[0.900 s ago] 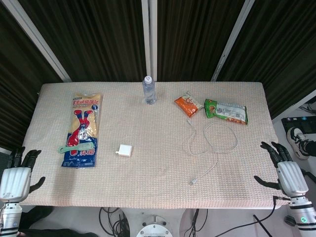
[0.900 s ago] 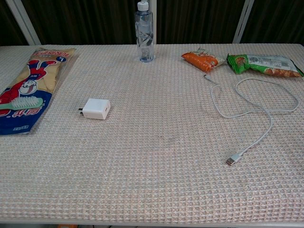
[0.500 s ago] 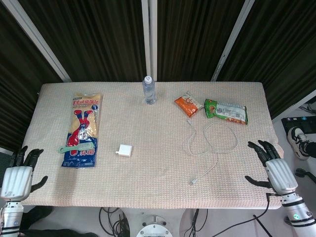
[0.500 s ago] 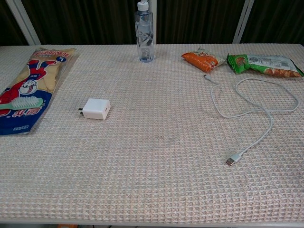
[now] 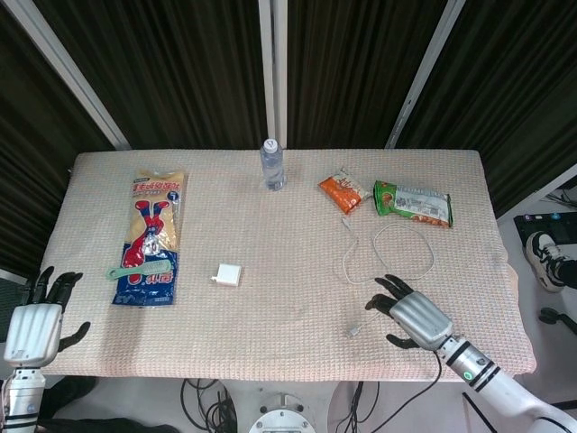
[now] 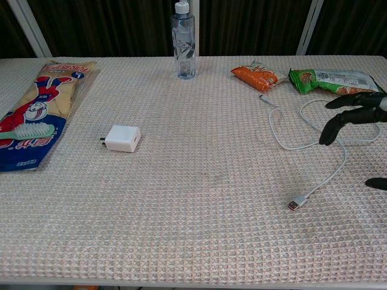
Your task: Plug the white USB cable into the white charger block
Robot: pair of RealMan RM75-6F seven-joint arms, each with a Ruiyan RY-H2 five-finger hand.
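The white charger block [image 5: 227,274] [image 6: 123,138] lies flat left of the table's middle, prongs pointing left. The white USB cable [image 5: 394,267] [image 6: 338,142] loops across the right half, its USB plug [image 5: 353,332] [image 6: 294,204] lying nearest the front. My right hand [image 5: 412,316] [image 6: 354,118] hovers over the cable's near stretch, fingers spread, holding nothing, just right of the plug. My left hand [image 5: 38,318] hangs open off the table's front left corner, far from the charger; the chest view does not show it.
A clear water bottle [image 5: 272,165] stands at the back middle. An orange snack pack [image 5: 341,191] and a green one [image 5: 413,203] lie at the back right. A brush [image 5: 138,268] rests on a blue-and-yellow package [image 5: 151,234] at the left.
My right hand has swung in from beyond the table's right edge to above the cable near its plug. The left hand has barely shifted. Cable and charger lie as before.
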